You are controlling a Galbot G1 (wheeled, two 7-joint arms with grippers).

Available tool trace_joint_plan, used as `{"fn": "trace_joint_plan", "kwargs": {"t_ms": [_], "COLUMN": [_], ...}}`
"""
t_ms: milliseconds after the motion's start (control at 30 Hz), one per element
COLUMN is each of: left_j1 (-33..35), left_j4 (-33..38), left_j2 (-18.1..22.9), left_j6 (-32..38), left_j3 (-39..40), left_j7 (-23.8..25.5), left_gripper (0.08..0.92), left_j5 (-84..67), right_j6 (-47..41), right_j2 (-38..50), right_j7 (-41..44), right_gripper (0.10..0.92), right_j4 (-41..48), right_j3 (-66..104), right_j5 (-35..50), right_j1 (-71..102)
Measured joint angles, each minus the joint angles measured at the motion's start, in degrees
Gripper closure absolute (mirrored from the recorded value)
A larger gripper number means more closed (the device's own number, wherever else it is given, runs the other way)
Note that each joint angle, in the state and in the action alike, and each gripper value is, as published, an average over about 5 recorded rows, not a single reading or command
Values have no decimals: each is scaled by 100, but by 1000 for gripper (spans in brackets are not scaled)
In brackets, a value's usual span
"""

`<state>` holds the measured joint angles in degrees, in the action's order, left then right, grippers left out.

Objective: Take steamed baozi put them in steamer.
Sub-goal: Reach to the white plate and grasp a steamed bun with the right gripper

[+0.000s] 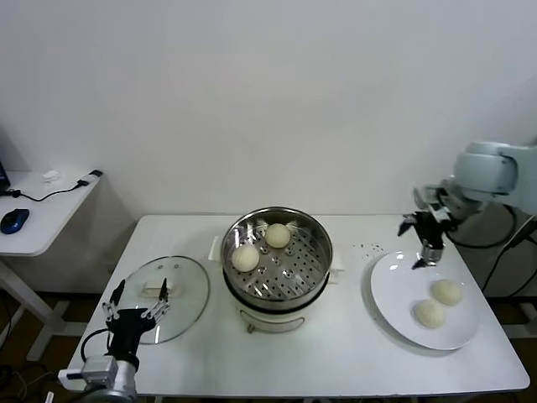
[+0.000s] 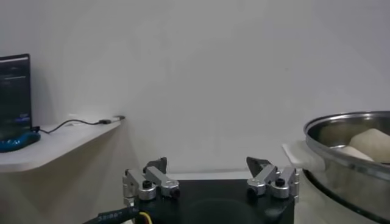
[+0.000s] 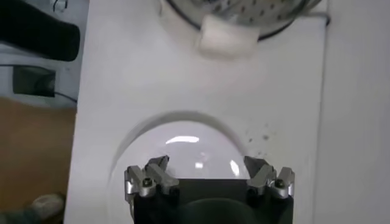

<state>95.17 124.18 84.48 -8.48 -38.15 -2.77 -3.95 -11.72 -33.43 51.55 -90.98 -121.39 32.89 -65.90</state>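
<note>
The steamer (image 1: pixel 317 270), a shiny perforated basket on a cream pot base, stands mid-table with two baozi inside (image 1: pixel 246 258) (image 1: pixel 278 235). Two more baozi (image 1: pixel 447 291) (image 1: pixel 430 312) lie on the white plate (image 1: pixel 390 290) at the right. My right gripper (image 1: pixel 422 259) is open and empty, above the plate's far left edge, apart from both buns. In the right wrist view its open gripper (image 3: pixel 207 167) hangs over bare plate (image 3: pixel 183 143). My left gripper (image 1: pixel 138 294) is open and parked at the front left. The left wrist view shows it (image 2: pixel 209 167), the steamer rim (image 2: pixel 341 122) and a baozi (image 2: pixel 372 143).
A round glass lid (image 1: pixel 180 285) lies flat on the table left of the steamer, under my left gripper. A side table (image 1: pixel 38 214) with a blue mouse and a cable stands at the far left. The steamer's side handle (image 3: pixel 225 38) faces the plate.
</note>
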Motion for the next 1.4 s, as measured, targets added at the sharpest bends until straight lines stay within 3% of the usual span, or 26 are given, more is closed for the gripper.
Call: {"fn": "trace_joint_plan", "kwargs": {"t_ms": [467,1400], "left_j1": [-1,-10], "left_j4": [-75,-210], "left_j2": [61,96], "left_j6": [2,10], "left_j3": [17,48], "left_j7": [1,8], "left_gripper": [177,177], "left_j5": [101,236], "right_j6": [75,20], "right_j2": [894,760], "right_j7": [-33,-334], "right_gripper": [203,203], "right_j4": [535,1616], "right_j3": [1072,3386], "right_j5": [-988,-1489], "right_j1": [1703,4532]}}
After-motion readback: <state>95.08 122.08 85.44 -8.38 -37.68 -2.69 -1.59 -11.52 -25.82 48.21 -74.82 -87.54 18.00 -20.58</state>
